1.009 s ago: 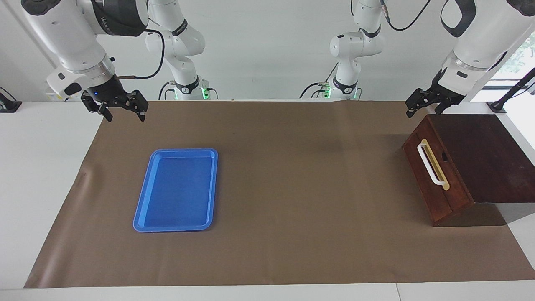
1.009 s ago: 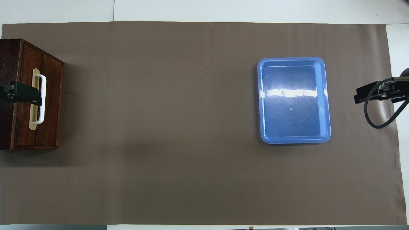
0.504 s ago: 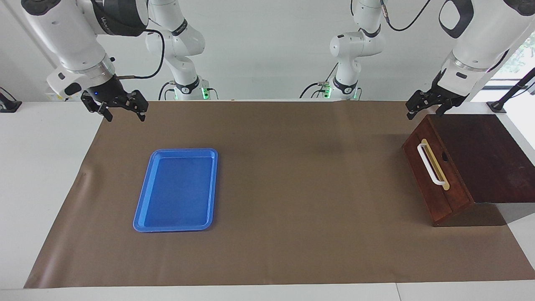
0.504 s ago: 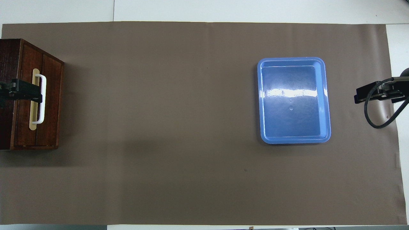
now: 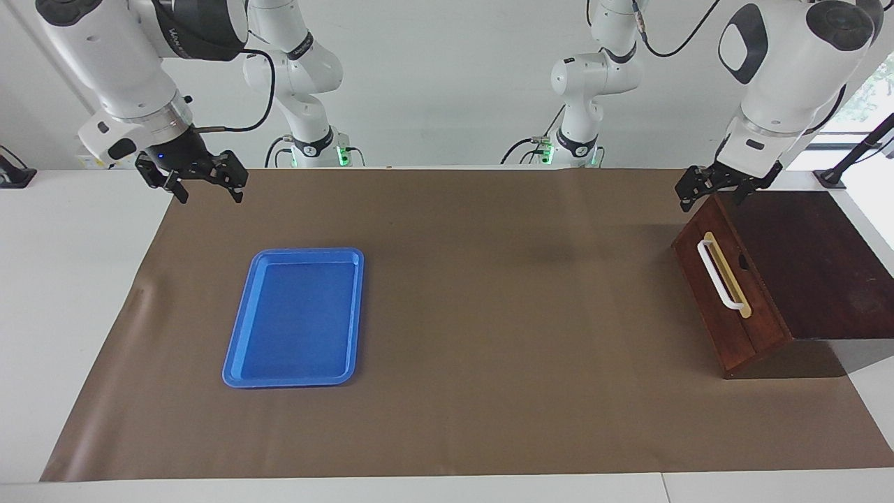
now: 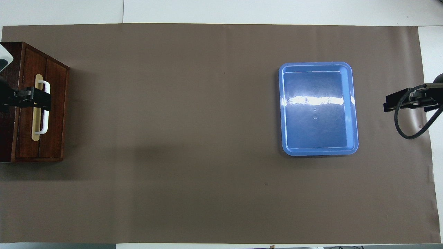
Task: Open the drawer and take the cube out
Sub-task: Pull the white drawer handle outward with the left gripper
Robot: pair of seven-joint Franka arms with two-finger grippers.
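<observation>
1. The drawer (image 5: 723, 290) is pushed all the way in, at the left arm's end of the bench (image 5: 42, 293). Its white handle (image 5: 718, 272) faces the middle of the brown mat (image 5: 489, 314). The cube cannot be seen.
2. The left claw (image 5: 719, 190) hangs over the top edge of the drawer front, above the handle and not touching it. Its fingers are spread and hold nothing.
3. The right claw (image 5: 202, 183) waits in the air over the mat's edge at the right arm's end, fingers spread, holding nothing.
4. The blue tray (image 5: 241, 335) lies flat, well apart from the drawer, toward the right arm's end. The mat between them is bare.
5. The writing on the arms is too small to read.
6. The bench is white, and so is the wall.
</observation>
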